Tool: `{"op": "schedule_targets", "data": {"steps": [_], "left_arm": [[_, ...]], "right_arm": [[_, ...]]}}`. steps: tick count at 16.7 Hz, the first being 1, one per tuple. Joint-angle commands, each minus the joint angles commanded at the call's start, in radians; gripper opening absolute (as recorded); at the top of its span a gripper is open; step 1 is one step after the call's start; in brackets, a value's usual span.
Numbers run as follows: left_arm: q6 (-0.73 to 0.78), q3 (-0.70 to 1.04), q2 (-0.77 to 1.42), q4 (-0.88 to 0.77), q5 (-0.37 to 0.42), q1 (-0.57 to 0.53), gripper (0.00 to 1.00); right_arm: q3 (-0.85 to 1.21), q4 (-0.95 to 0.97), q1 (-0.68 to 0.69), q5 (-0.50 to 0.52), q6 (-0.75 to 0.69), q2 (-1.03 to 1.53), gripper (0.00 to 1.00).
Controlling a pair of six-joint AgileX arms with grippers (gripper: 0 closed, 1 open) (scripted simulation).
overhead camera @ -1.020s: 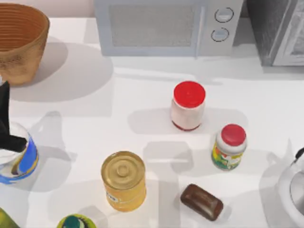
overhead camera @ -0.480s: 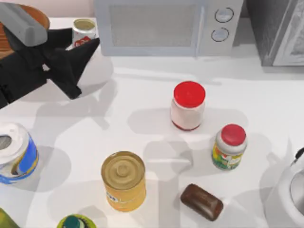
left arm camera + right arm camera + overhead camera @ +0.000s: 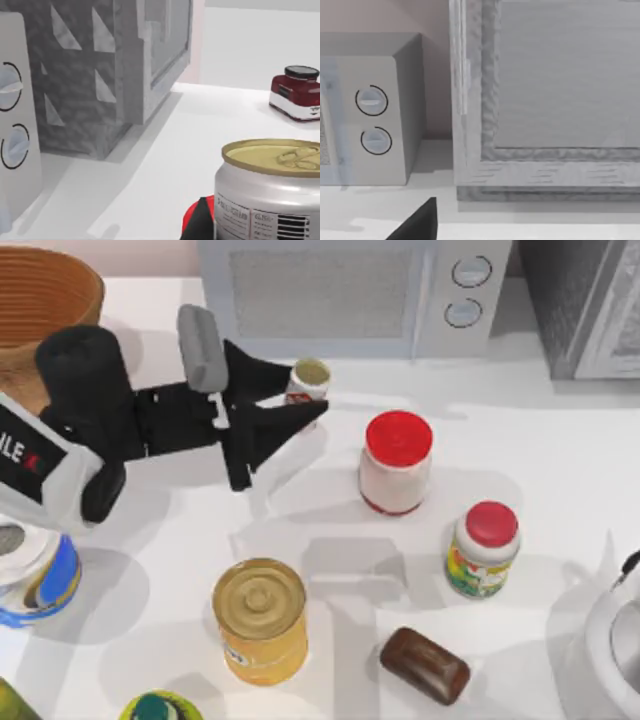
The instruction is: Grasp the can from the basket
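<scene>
My left gripper [image 3: 300, 400] holds the can [image 3: 309, 378] closed between its fingers, in front of the microwave [image 3: 340, 295], right of the basket [image 3: 45, 320].

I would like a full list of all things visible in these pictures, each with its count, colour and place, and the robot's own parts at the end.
small can with gold top: 1, gold and whitish, held in front of the microwave
round woven basket: 1, brown, far left corner
microwave: 1, grey-white, at the back
grey cabinet: 1, back right
red-lidded white jar: 1, table centre
red-lidded jar with colourful label: 1, right of centre
large yellow can: 1, gold lid, near edge
brown bar: 1, near edge, right of yellow can
blue-and-white can: 1, left edge
dark red jar: 1, black lid, far off in left wrist view
left gripper: 1, black, shut on the small can
right gripper: 1, black fingertip, in right wrist view
</scene>
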Motion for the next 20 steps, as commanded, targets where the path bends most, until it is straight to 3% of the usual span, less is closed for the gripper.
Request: {"op": "schedule_targets", "data": {"steps": [6, 14, 20], "left_arm": [[0.021, 0.128, 0.352, 0.222, 0.183, -0.029, 0.0], [0.024, 0.141, 0.405, 0.257, 0.211, -0.035, 0.0], [0.024, 0.141, 0.405, 0.257, 0.211, -0.035, 0.45]], "right_arm": [[0.0, 0.0, 0.0, 0.0, 0.0, 0.0, 1.0], [0.0, 0.0, 0.0, 0.0, 0.0, 0.0, 1.0], [0.0, 0.0, 0.0, 0.0, 0.0, 0.0, 1.0]]}}
